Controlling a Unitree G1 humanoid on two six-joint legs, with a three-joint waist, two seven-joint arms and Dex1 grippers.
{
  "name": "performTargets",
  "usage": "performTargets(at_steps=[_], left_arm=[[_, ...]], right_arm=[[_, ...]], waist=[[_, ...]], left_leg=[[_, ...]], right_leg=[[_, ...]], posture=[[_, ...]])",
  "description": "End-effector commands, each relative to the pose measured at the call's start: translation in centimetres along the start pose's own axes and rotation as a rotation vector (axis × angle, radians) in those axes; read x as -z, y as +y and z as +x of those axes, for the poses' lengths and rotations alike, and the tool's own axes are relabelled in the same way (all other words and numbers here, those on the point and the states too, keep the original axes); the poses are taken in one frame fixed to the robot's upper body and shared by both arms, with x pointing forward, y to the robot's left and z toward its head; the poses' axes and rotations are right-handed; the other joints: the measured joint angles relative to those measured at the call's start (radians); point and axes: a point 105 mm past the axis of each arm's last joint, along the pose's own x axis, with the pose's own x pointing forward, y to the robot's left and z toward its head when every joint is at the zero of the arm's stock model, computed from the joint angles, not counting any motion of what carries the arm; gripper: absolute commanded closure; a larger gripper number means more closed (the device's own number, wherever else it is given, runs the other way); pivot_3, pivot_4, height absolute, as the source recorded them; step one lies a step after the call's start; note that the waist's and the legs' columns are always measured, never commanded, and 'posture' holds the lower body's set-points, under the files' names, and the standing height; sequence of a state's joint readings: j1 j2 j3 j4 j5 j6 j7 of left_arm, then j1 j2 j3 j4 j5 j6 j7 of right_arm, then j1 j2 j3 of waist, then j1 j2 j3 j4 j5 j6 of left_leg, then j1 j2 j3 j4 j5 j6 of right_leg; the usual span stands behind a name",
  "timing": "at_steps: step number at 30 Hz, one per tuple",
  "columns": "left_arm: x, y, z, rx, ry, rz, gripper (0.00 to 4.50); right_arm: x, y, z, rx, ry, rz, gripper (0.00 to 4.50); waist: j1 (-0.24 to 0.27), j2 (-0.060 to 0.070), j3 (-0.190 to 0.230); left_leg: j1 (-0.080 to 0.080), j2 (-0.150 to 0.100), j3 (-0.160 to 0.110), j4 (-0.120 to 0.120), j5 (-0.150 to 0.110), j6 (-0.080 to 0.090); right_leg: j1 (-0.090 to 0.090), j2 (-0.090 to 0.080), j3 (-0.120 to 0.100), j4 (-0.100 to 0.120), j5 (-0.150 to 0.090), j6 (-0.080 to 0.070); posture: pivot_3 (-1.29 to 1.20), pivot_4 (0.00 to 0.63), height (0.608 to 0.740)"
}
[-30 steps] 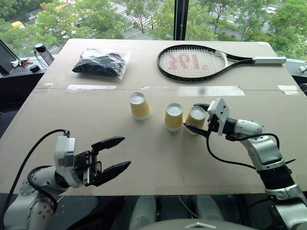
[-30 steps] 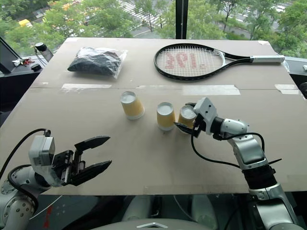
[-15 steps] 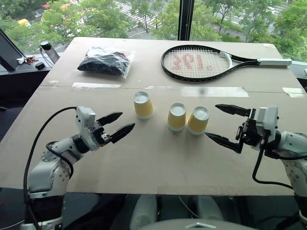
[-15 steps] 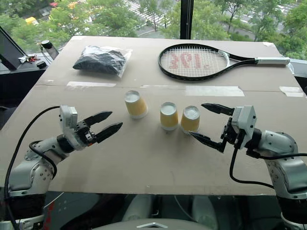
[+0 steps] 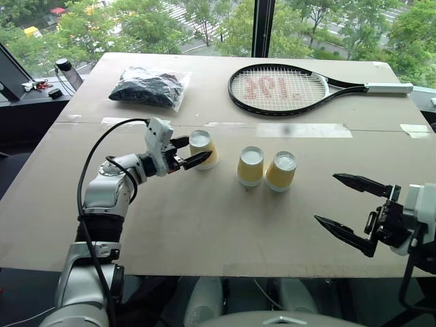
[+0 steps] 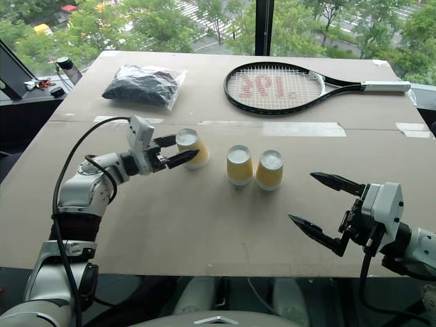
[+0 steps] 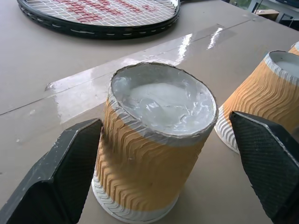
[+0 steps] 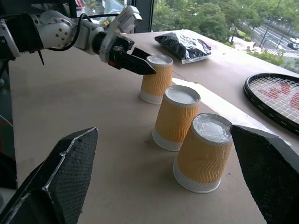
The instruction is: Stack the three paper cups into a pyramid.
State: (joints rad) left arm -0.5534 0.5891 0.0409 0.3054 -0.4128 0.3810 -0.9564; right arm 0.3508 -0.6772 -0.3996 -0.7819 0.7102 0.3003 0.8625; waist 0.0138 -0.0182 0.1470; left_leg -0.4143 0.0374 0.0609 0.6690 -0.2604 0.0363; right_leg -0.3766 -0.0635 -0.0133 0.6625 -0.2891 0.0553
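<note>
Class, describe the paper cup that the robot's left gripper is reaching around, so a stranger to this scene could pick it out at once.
Start at the tennis racket at the far side of the table, then come nearer to the row of three upside-down yellow-tan cups. The target cup is the leftmost. It stands apart from the other two and sits between the open fingers of the left gripper.

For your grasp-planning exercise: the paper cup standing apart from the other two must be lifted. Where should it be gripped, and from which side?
Probably across the ribbed yellow side wall of the lone cup, coming in level from the robot's left, where the left gripper already straddles it. It stands rim down, with free space on both flanks.
</note>
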Motion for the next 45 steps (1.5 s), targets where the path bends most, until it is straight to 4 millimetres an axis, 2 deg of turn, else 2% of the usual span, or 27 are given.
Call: performTargets(at_steps=[1,2,4,6,11,15,19,24,29,33,35,36,37,45], left_arm=[[-0.9,0.3,0.3,0.004,-0.017,0.044,0.52],[-0.9,0.3,0.4,0.005,-0.018,0.048,0.79],[-1.0,0.2,0.4,0.013,-0.019,0.055,1.75],[-1.3,0.0,0.3,0.030,-0.022,0.074,2.07],[-5.7,-0.6,-0.1,0.072,-0.118,0.096,2.08],[-10.6,-3.2,0.4,0.261,-0.146,0.063,2.08],[-12.2,-5.6,1.4,0.417,-0.114,0.002,2.08],[-11.8,-9.2,3.6,0.586,-0.074,0.059,2.08],[-11.2,-9.7,5.8,0.581,-0.063,0.110,2.08],[-10.7,-10.1,7.0,0.590,-0.049,0.151,2.08],[-10.8,-10.0,7.2,0.590,-0.054,0.150,2.08],[-10.8,-9.9,7.2,0.590,-0.055,0.148,2.08],[-10.9,-9.9,7.3,0.589,-0.057,0.147,2.08],[-11.1,-9.9,7.7,0.595,-0.064,0.140,2.08]], right_arm=[[-1.0,0.3,-0.2,0.021,-0.021,-0.049,0.00],[-1.0,0.3,-0.2,0.026,-0.019,-0.048,0.00],[-0.9,0.4,-0.3,0.033,-0.015,-0.046,0.00],[-0.9,0.4,-0.4,0.039,-0.011,-0.045,0.00],[-0.9,0.3,-0.7,0.048,-0.007,-0.043,0.00],[-0.5,0.0,-1.6,0.072,0.012,-0.038,0.00],[-0.1,-0.3,-2.5,0.108,0.029,-0.040,0.00],[0.1,-1.8,-3.9,0.187,0.009,-0.076,0.00],[0.0,-2.5,-4.1,0.181,-0.017,-0.062,0.00],[0.8,-3.8,-3.8,0.189,-0.074,0.143,0.00],[-0.3,-4.5,-3.6,0.209,-0.138,0.083,0.00],[-1.1,-4.4,-3.5,0.201,-0.191,0.035,0.00],[-1.2,-4.1,-3.4,0.175,-0.190,0.032,0.00],[0.9,-2.1,-2.7,0.052,-0.226,0.023,0.00]], waist=[[-0.001,0.000,0.000],[-0.001,0.000,0.000],[-0.001,0.000,0.000],[-0.001,0.000,0.000],[0.000,-0.002,0.001],[0.006,-0.004,0.002],[0.001,-0.003,0.002],[-0.002,-0.002,0.002],[0.000,-0.002,0.002],[-0.001,-0.002,0.002],[-0.001,-0.002,0.002],[-0.001,-0.002,0.002],[-0.001,-0.002,0.002],[0.001,-0.001,0.002]], left_leg=[[0.000,0.000,0.000,0.000,0.000,0.000],[0.000,0.000,0.000,0.000,0.000,0.000],[0.000,0.000,0.000,0.000,0.000,0.000],[0.000,0.000,0.000,0.000,0.000,0.000],[0.000,0.000,-0.001,0.000,0.000,0.000],[-0.002,0.000,-0.003,0.001,0.000,0.000],[-0.001,-0.001,-0.002,0.001,0.000,0.000],[0.000,0.000,-0.002,0.001,0.000,-0.001],[0.000,0.000,-0.001,0.001,0.000,-0.001],[0.000,-0.001,-0.001,0.001,0.000,-0.001],[0.000,-0.001,-0.001,0.001,0.000,0.000],[0.000,-0.001,-0.001,0.001,0.000,0.000],[0.000,-0.001,-0.001,0.001,0.000,0.000],[-0.002,-0.001,-0.002,0.001,0.000,0.000]], right_leg=[[0.000,0.000,0.000,0.000,0.000,0.000],[0.000,0.000,0.000,0.000,0.000,0.000],[0.000,0.000,0.000,0.000,0.000,0.000],[0.000,0.000,0.000,0.000,0.000,0.000],[0.000,0.000,0.000,0.000,0.000,0.000],[0.000,0.000,-0.002,0.000,0.000,0.000],[0.001,0.000,0.000,0.000,0.000,0.000],[0.001,0.002,0.001,0.001,0.000,0.000],[0.000,0.002,0.002,0.001,0.000,0.000],[0.000,0.002,0.002,0.000,0.000,0.000],[0.000,0.002,0.003,0.000,0.000,0.000],[0.000,0.002,0.003,0.001,0.000,0.000],[0.000,0.002,0.003,0.001,0.000,0.000],[0.000,0.003,0.004,-0.001,0.000,0.000]], posture=[[0.00,0.150,0.740],[0.00,0.150,0.740],[0.00,0.150,0.740],[0.00,0.150,0.740],[0.00,0.150,0.740],[0.00,0.150,0.740],[0.00,0.150,0.740],[0.00,0.150,0.740],[0.00,0.150,0.740],[0.00,0.150,0.740],[0.00,0.150,0.740],[0.00,0.150,0.740],[0.00,0.150,0.740],[0.00,0.150,0.740]])
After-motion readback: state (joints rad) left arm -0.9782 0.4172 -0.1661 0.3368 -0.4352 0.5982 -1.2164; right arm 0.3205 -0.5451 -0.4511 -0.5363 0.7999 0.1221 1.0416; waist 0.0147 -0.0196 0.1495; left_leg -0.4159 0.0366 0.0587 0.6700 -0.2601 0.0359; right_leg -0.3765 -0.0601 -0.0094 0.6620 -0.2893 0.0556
